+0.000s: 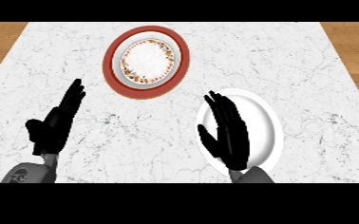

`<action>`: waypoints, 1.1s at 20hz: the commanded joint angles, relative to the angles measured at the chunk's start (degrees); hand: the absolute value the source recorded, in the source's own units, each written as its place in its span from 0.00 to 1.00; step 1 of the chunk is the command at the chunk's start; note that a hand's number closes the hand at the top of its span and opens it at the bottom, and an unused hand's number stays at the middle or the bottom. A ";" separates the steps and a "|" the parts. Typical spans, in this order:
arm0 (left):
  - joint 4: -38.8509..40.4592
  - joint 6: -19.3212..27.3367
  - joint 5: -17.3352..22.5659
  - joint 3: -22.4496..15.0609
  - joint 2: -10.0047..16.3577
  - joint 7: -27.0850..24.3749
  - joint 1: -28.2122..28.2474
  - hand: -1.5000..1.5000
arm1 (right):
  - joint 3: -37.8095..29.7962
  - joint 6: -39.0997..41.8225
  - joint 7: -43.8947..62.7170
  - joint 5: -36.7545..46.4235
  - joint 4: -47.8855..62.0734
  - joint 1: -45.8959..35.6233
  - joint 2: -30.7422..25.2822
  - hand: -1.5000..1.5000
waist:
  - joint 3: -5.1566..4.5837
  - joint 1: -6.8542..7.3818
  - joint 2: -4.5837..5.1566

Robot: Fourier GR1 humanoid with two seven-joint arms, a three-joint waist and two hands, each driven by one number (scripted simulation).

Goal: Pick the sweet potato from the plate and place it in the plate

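Fingers of the right hand (pixel 228 133) were straight and lay close together, thumb set apart, closed on nothing; the hand was over the left half of the white plate (pixel 270 118). The left hand (pixel 54 126) rested at the view's left, fingers straight and together, pointing up. No sweet potato showed on either plate; if present, it lay hidden under the right hand. The red-rimmed patterned plate (pixel 112 69) stood well apart, further up the marble counter (pixel 301 61). A sweet potato would probably handle as stiff, fairly heavy and rough-skinned, unlikely to slip or bruise; the thick middle, not the tapered ends, seemed the best hold.
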 commanded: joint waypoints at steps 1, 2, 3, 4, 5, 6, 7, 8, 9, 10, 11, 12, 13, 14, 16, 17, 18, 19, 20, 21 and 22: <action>-0.76 -0.34 0.06 -0.01 -0.65 -0.91 1.87 0.50 | 3.14 -6.18 11.85 18.61 2.69 1.64 3.92 0.00 | 0.15 -0.29 -0.09; 0.11 -1.34 0.27 -0.05 -1.06 -2.52 2.40 0.50 | 4.20 -9.35 12.65 22.08 3.79 4.30 3.96 0.00 | 0.17 -0.44 0.02; -0.54 -0.09 -0.49 0.08 -0.83 -0.70 1.70 0.50 | 2.42 -4.40 16.79 27.01 -1.19 4.17 3.99 0.00 | 0.17 -0.95 -0.13; 1.05 -1.24 0.26 1.10 -0.40 -1.77 1.07 0.50 | 4.87 -3.54 20.91 30.39 -4.21 5.23 4.02 0.00 | 0.12 -1.30 -0.20; 1.68 -0.24 -0.56 0.10 -2.60 -2.89 1.29 0.50 | 5.32 -3.49 24.53 33.51 -3.44 6.79 4.04 0.00 | 0.18 -1.06 -0.01; 0.09 -2.62 1.22 1.71 0.54 -2.21 3.15 0.50 | 5.08 1.82 27.21 36.77 -7.54 7.03 4.06 0.00 | 0.10 -1.28 -0.46; -0.89 -2.10 0.71 0.29 -0.85 -1.21 2.46 0.50 | 5.18 2.54 30.58 39.31 -5.76 8.95 4.07 0.00 | 0.16 -1.34 -0.33; 0.94 -1.75 0.31 1.27 -0.42 -2.75 2.71 0.50 | 5.20 6.81 30.96 41.80 -7.16 11.95 4.08 0.00 | 0.09 -2.00 -0.34; 1.73 0.97 -1.49 -0.28 -2.88 -1.59 0.62 0.50 | 6.72 10.50 35.29 43.27 -8.24 10.17 4.09 0.00 | 0.13 -1.96 -0.13; -0.45 -0.65 -0.31 0.18 -1.63 -1.68 2.48 0.50 | 6.49 16.42 37.74 44.05 -10.25 9.75 4.10 0.00 | 0.13 -1.28 -0.32; 0.22 -2.89 0.62 1.58 0.64 -2.10 2.41 0.50 | 7.25 20.35 40.09 44.63 -10.55 10.10 4.11 0.00 | 0.10 -1.10 -0.24; 0.32 -2.08 0.09 1.09 -0.36 -2.35 2.38 0.50 | 8.10 23.30 43.06 45.96 -10.16 10.14 4.11 0.00 | 0.13 -0.90 -0.10; -1.01 -2.72 0.41 0.91 -0.04 -2.81 3.93 0.50 | 8.34 29.28 44.02 45.15 -12.86 10.73 4.11 0.00 | 0.09 -0.65 -0.32; -0.62 -0.35 -1.10 -0.43 -2.61 -3.45 3.93 0.50 | 10.68 31.32 47.14 45.57 -12.86 11.81 4.12 0.00 | 0.15 -0.58 -0.07; -0.09 -0.25 -0.70 0.55 -2.16 -1.57 1.49 0.50 | 10.39 39.12 50.55 44.15 -13.89 10.41 4.12 0.00 | 0.19 -0.53 0.20; -0.91 -1.38 -0.23 1.04 -0.68 -1.06 2.53 0.50 | 15.09 41.50 54.88 44.99 -16.82 12.50 4.12 0.00 | 0.23 -0.20 0.03; -0.49 -1.44 -1.23 0.20 -1.68 -3.55 3.52 0.50 | 15.06 46.32 55.92 42.27 -19.16 9.43 4.12 0.00 | 0.23 0.23 0.22; -1.57 -2.23 -0.38 1.07 -0.43 -1.58 2.13 0.50 | 17.61 48.95 59.33 41.06 -19.24 8.34 4.12 0.00 | 0.26 0.55 0.25; -0.38 -1.89 -0.91 0.87 -1.44 -1.44 1.47 0.50 | 18.79 47.36 60.70 42.90 -20.64 11.82 4.12 0.00 | 0.29 -0.09 0.28; -0.11 -0.48 -1.73 0.51 -2.11 -0.38 0.62 0.50 | 17.40 49.27 61.99 38.72 -19.38 8.40 4.11 0.00 | 0.31 0.24 0.43; -0.89 -2.08 -1.44 -0.14 -2.15 -1.86 3.23 0.50 | 17.94 50.43 62.79 40.90 -21.81 10.98 4.11 0.00 | 0.29 0.13 0.29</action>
